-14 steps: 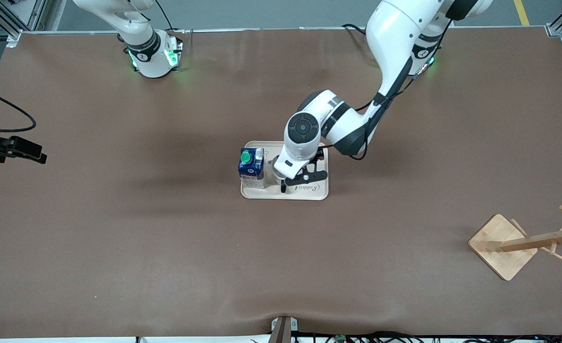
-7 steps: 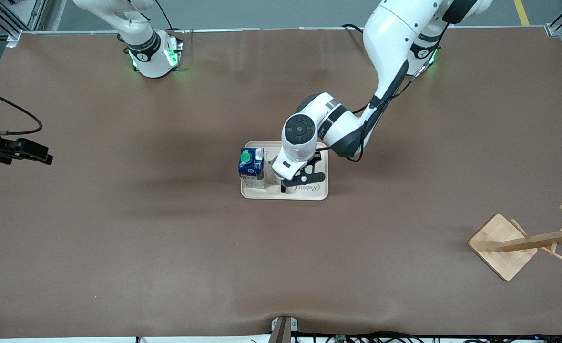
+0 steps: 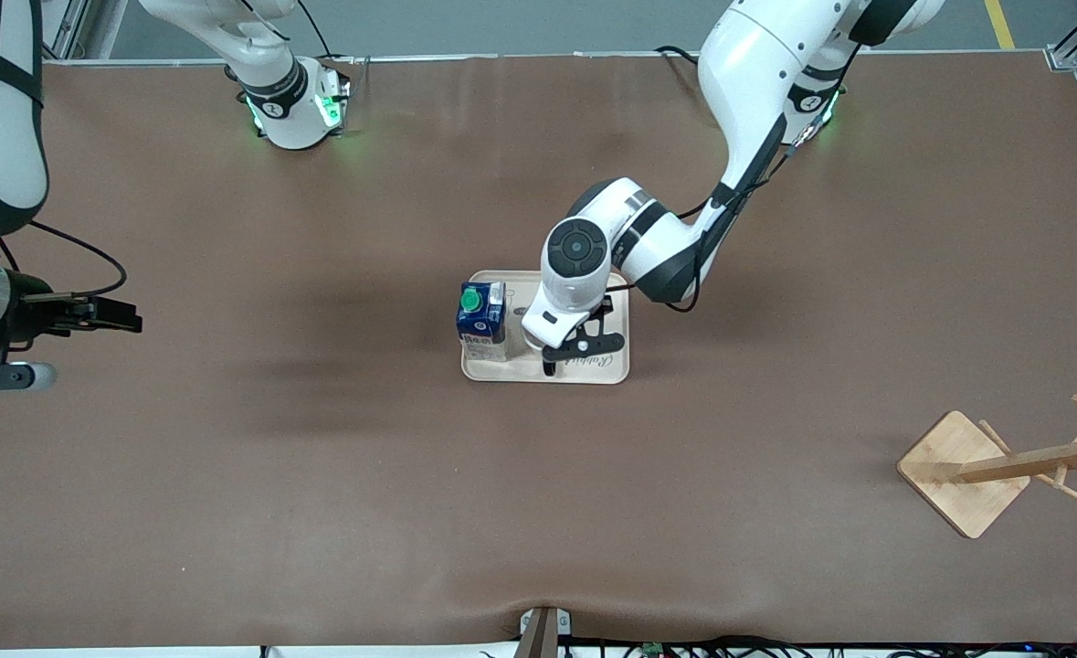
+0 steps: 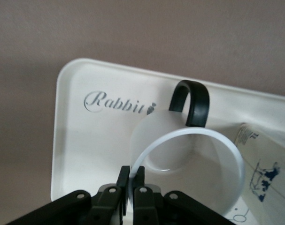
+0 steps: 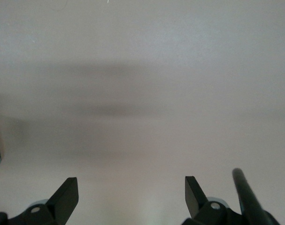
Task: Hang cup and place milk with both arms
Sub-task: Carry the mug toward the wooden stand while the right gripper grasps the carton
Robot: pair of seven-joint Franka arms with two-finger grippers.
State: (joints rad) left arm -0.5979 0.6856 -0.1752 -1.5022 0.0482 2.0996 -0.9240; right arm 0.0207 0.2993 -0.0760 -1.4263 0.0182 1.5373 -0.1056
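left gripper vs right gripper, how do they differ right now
The left gripper is shut on the cup rim, over the tray; the right gripper is open, holding nothing, over bare table toward the right arm's end. Both are black and two-fingered.

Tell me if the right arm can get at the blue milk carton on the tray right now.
Probably yes. The blue milk carton with the green cap stands at the beige tray's edge toward the right arm's end; the open right gripper faces bare table.
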